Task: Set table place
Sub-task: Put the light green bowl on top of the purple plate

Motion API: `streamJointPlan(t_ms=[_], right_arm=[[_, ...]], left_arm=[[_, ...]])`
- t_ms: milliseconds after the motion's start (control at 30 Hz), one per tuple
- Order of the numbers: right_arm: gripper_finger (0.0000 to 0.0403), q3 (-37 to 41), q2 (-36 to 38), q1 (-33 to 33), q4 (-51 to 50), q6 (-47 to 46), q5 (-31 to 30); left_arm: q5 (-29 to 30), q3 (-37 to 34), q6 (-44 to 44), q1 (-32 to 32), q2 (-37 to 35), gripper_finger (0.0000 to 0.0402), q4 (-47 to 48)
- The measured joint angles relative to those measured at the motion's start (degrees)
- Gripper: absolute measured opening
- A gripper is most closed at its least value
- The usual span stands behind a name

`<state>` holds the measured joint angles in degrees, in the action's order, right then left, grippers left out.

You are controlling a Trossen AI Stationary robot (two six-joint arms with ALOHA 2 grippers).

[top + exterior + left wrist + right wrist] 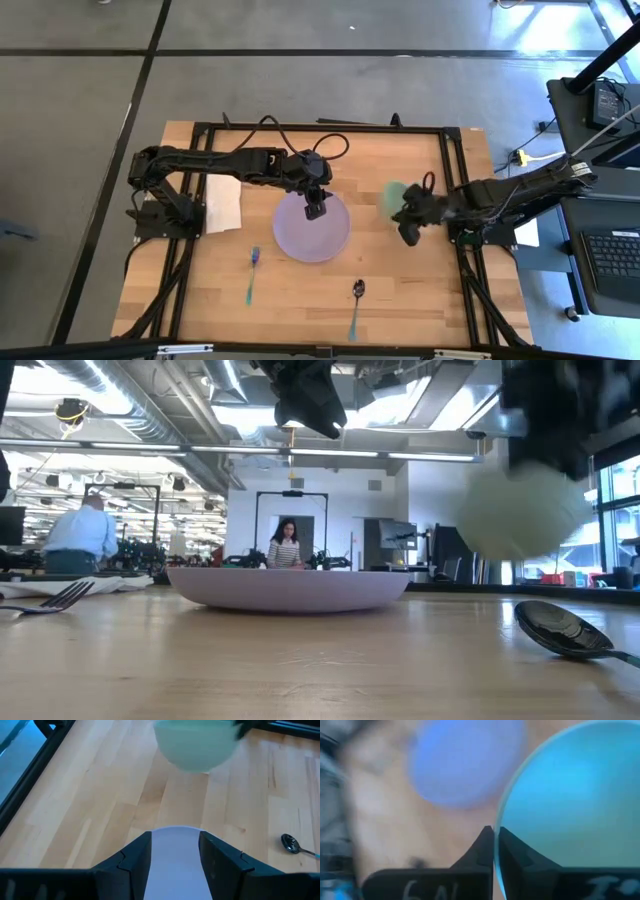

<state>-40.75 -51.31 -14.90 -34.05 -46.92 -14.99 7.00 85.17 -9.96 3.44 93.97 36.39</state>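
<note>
A lavender plate [312, 232] lies flat on the wooden table [420, 290]; it also shows in the low view [290, 586]. My left gripper [316, 211] hangs open and empty above the plate's far part, its fingers [142, 847] standing apart over it. My right gripper [402, 209] is shut on a pale green bowl [393, 193] to the right of the plate. In the low view the bowl [525, 510] hangs above the tabletop. A fork [252, 272] lies near left of the plate and a spoon [357, 296] near right. My right gripper pinches the bowl's rim [496, 851] between its two fingers, one finger inside the bowl and one outside. It comes at the bowl from the table's right side. The bowl is lifted clear of the table.
A white napkin [223, 203] lies at the left by the left arm's base. Black frame rails [452, 190] run along the table's edges. Bare wood lies near of the plate between fork and spoon. People show in the room behind [285, 545].
</note>
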Motion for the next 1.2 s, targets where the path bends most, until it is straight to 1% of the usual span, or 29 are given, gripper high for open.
streamJointPlan(t_ms=[67,200,333,400,467,600,700,767,800,867,1000,1067,1133,1200], right_arm=[[0.0012,-5.0,-0.5,0.0,2.6,3.7,-0.3],[0.0012,-16.0,-3.8,0.0,2.6,11.6,-2.0],[0.0012,-25.6,-10.6,0.1,1.5,17.5,-1.6],[0.0012,-30.1,-15.4,0.1,-1.1,19.2,0.4],[0.0012,-34.2,-20.6,0.0,-5.3,20.7,1.1],[0.0012,-41.3,-30.0,0.0,-14.7,23.1,2.0],[0.0023,-44.0,-35.5,0.2,-19.4,22.7,2.9],[0.0026,-45.5,-37.4,0.7,-18.9,21.7,2.6],[0.0024,-46.4,-37.9,1.0,-17.7,21.5,2.6],[0.0014,-47.1,-39.3,1.4,-16.3,21.1,2.6],[0.0012,-46.6,-43.6,3.0,-13.5,20.2,3.0],[0.0012,-47.0,-45.0,3.9,-11.5,20.1,3.5],[0.0012,-47.0,-47.7,4.8,-10.7,20.2,5.4],[0.0012,-46.6,-50.9,5.6,-10.6,20.2,7.6]], left_arm=[[0.0,0.0,0.0,0.0,0.0,0.0157,0.0],[0.0,0.0,-0.2,0.0,0.0,0.0157,-1.1],[0.0,-0.1,-0.9,0.0,0.0,0.0157,-9.1],[-0.1,0.0,-4.9,-0.1,0.0,0.0157,-12.1],[-1.7,-0.3,-9.0,-0.4,0.0,0.0157,-10.6],[-5.2,-0.4,-8.1,-0.7,-0.5,0.0157,-4.3],[-6.9,0.3,-10.1,-1.4,-1.7,0.0157,5.2],[-6.0,0.3,-6.3,-1.6,-1.9,0.0157,14.8],[-4.6,0.2,-5.5,-1.5,-1.6,0.0157,19.5],[1.9,-0.1,-7.2,-1.1,-1.2,0.0157,29.2],[18.1,0.1,-16.4,-0.9,-2.3,0.0157,44.8],[24.6,0.0,-22.3,-0.9,-3.1,0.0157,49.7],[28.7,0.0,-26.1,-0.9,-5.1,0.0157,54.1],[29.2,0.0,-27.0,-0.8,-7.9,0.0157,53.1]])
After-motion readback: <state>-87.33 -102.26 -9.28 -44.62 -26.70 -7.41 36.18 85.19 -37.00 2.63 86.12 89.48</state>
